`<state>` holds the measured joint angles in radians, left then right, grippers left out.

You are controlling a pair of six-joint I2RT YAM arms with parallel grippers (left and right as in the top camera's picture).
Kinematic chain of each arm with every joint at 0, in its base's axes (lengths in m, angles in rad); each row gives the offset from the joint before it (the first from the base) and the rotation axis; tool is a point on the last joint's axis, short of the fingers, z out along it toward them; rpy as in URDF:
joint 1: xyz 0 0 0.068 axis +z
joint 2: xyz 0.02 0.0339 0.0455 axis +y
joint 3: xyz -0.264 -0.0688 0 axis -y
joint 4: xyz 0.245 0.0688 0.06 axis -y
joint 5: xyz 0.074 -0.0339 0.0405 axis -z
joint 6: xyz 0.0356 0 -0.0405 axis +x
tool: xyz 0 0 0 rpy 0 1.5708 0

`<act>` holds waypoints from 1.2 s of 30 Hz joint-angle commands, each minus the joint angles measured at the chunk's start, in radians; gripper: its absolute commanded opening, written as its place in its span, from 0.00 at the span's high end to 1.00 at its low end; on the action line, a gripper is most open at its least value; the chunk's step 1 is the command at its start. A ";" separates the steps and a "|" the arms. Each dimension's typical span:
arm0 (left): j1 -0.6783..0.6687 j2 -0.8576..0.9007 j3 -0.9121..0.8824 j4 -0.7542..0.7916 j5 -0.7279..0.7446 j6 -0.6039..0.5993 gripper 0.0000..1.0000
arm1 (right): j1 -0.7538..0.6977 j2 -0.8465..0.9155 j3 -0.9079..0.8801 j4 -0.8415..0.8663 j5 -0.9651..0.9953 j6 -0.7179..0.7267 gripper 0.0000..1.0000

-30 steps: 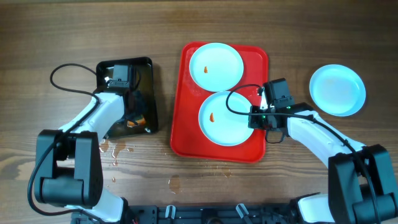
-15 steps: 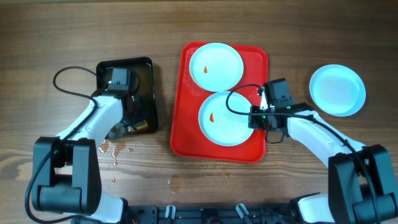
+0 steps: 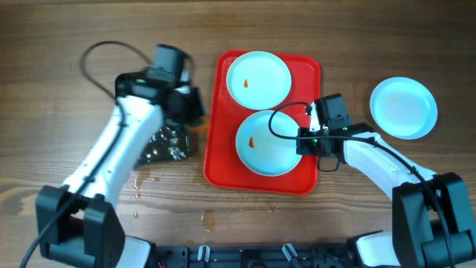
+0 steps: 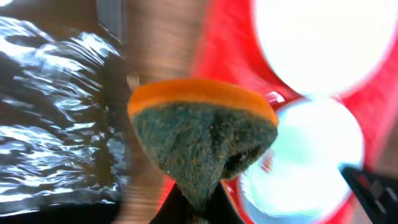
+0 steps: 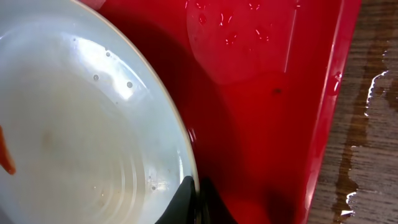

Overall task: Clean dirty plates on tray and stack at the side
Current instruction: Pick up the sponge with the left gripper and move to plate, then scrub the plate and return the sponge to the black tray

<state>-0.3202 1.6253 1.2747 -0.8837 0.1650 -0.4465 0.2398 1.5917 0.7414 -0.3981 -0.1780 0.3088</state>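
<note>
The red tray (image 3: 217, 160) holds two pale plates: a far one (image 3: 258, 79) and a near one (image 3: 266, 143), each with an orange-red smear. A third plate (image 3: 403, 107) lies on the table to the right of the tray. My right gripper (image 3: 302, 141) is shut on the near plate's right rim (image 5: 186, 163). My left gripper (image 3: 195, 104) is shut on an orange-and-green sponge (image 4: 202, 134) and holds it above the tray's left edge (image 4: 219, 68), between the black tray and the plates.
A smaller black tray (image 3: 165, 141) with water in it lies left of the red tray, also in the left wrist view (image 4: 50, 118). Water drops lie on the wood (image 3: 141, 182) near it and right of the red tray (image 5: 367, 124).
My left arm has lifted out of the black tray with the sponge and swung right to the red tray's left edge. The near plate has shifted slightly. The right arm has held still.
</note>
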 commanded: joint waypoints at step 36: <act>-0.319 0.388 0.257 -0.256 -0.620 -0.220 0.96 | 0.002 0.061 -0.004 -0.034 0.025 0.087 0.96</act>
<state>-0.6727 2.0293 1.4963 -1.1118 -0.3611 -0.6418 0.2516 1.6222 0.7547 -0.4149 -0.2630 0.3927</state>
